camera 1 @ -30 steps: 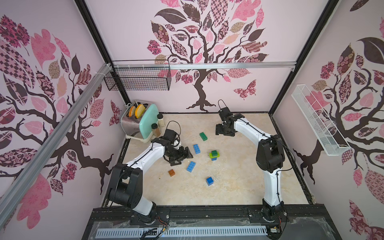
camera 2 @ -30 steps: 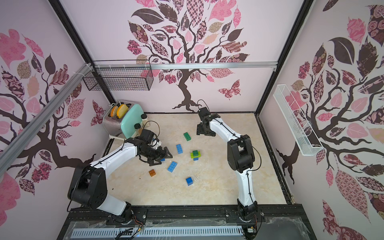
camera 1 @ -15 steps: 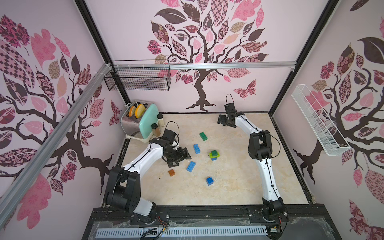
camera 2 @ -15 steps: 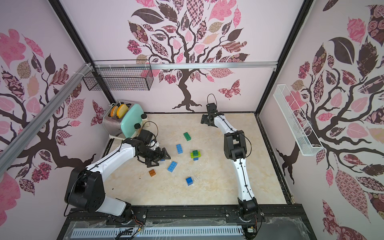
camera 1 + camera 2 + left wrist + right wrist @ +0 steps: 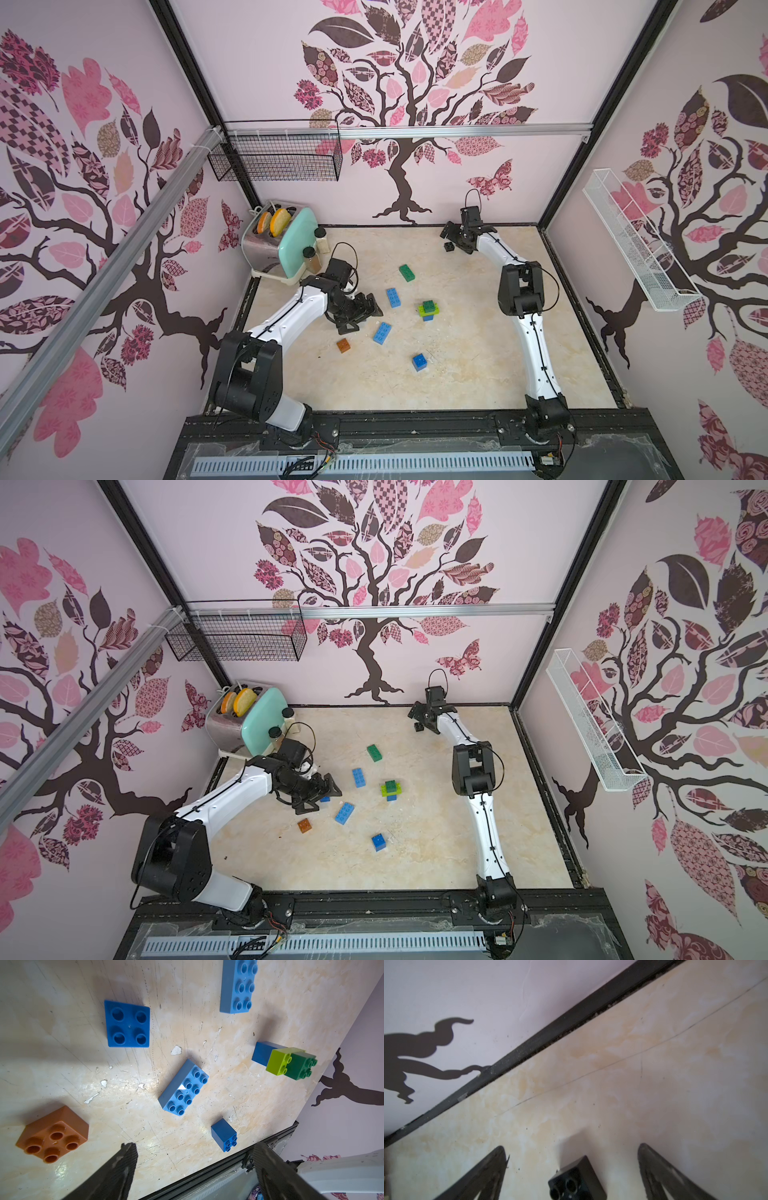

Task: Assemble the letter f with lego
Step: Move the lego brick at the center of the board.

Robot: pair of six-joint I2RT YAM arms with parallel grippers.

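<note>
On the marbled tabletop (image 5: 457,374) the lego (image 5: 382,332) is scattered mid-frame; the black brick (image 5: 449,247) is seen upper centre, between the released right gripper's (image 5: 572,1147) jaws. The left gripper (image 5: 193,1145) is also released. Jaws should be squared to the brick before closing.

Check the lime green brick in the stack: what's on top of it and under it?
A dark green brick sits on top, covering part of the lime green brick. Under it is a blue brick; its top is covered, so its studs cannot be seen.
</note>
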